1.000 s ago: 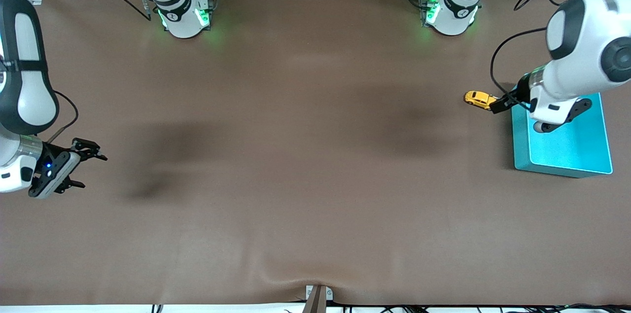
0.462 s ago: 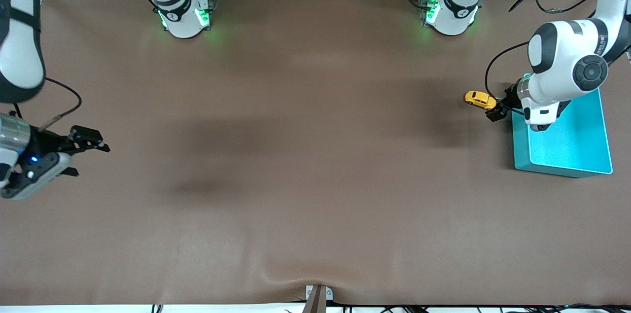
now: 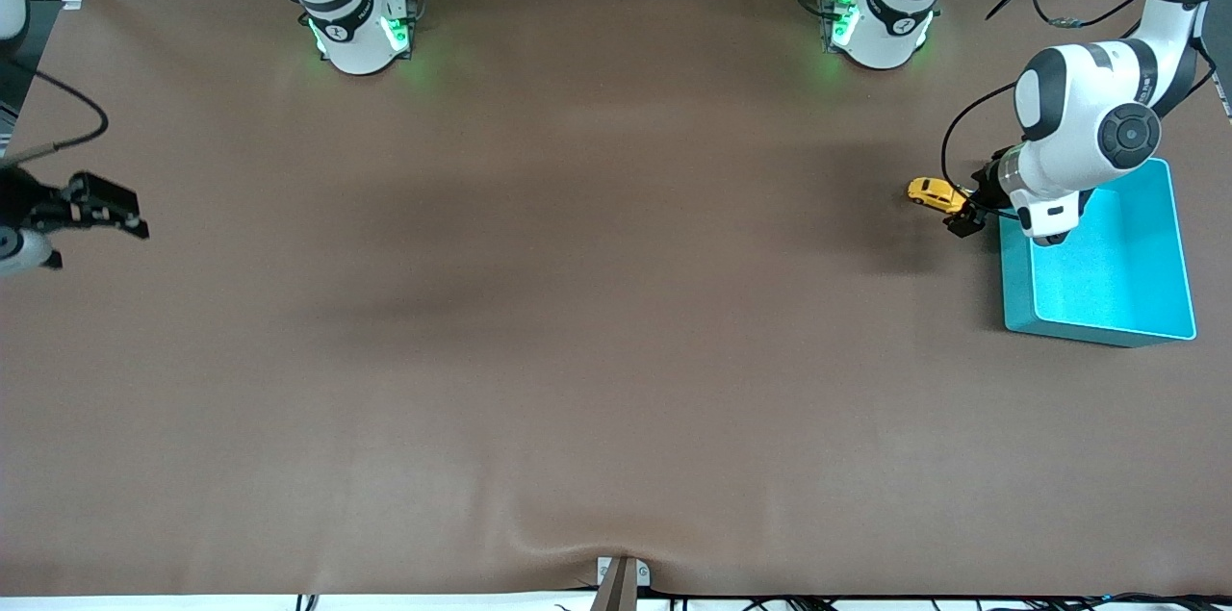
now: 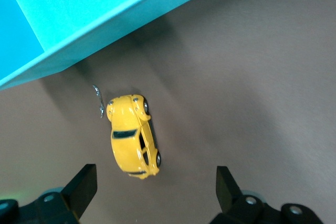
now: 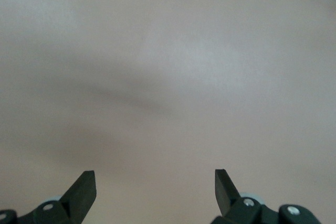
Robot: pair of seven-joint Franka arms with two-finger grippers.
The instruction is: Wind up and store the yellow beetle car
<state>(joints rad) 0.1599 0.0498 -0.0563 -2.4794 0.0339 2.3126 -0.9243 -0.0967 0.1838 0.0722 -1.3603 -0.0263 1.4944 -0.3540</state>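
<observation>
Since the earlier front frames the right arm has drawn back toward its edge of the table, and the left arm has lowered beside the bin; the car has not shifted.

Front view: the yellow beetle car (image 3: 935, 194) sits on the brown table (image 3: 577, 303) just beside the turquoise bin (image 3: 1107, 327), at the left arm's end. It is a small rounded yellow-orange body, its long axis running along the table's length, slightly slanted. The left gripper (image 3: 965, 215) hangs low between car and bin, just beside the car. The right gripper (image 3: 120, 221) is over the table's edge at the right arm's end, fingers spread.

Left wrist view: the car (image 4: 133, 135) shows dark windows and small black wheels, one end toward the bin's wall (image 4: 121, 19). The left gripper (image 4: 156, 192) has its fingers spread wide, not touching the car.

Right wrist view: the right gripper (image 5: 155, 192) is spread over bare table (image 5: 168, 77).
</observation>
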